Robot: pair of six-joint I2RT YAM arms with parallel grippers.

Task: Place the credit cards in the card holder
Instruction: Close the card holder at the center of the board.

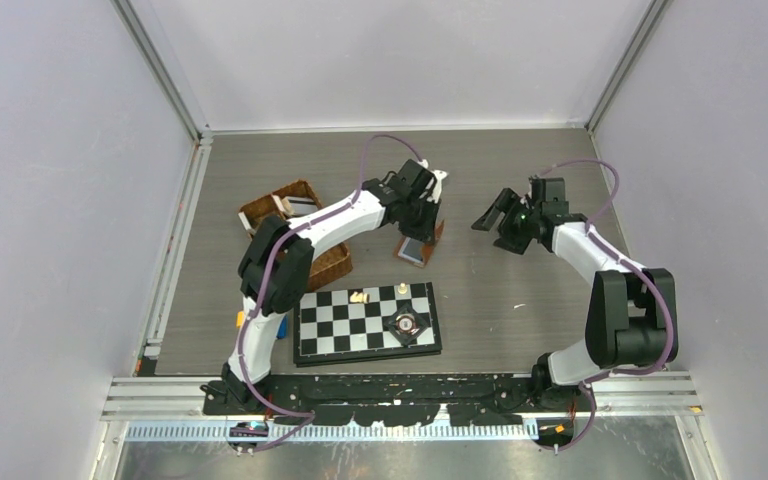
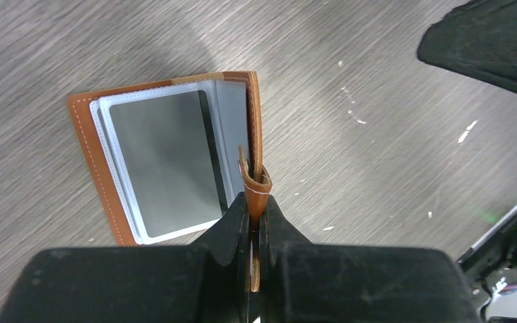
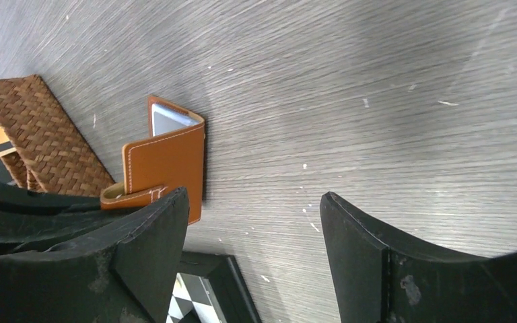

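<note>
The card holder (image 2: 252, 128) is a tan leather wallet standing open on the table, its pale inside facing the left wrist camera. A grey credit card (image 2: 161, 158) sits in its clear pocket. My left gripper (image 2: 256, 202) is shut on the wallet's strap tab (image 2: 256, 182). From above, the card holder (image 1: 415, 248) lies just under the left gripper (image 1: 422, 215). My right gripper (image 1: 490, 216) hangs open to the wallet's right with nothing between its fingers. In the right wrist view the right gripper (image 3: 252, 195) stays apart from the card holder (image 3: 165, 158).
A brown wicker basket (image 1: 295, 189) stands at the back left, partly under the left arm, with pale flat items inside. A chessboard (image 1: 365, 322) with a few pieces lies near the front, its corner (image 3: 205, 289) showing below the right gripper.
</note>
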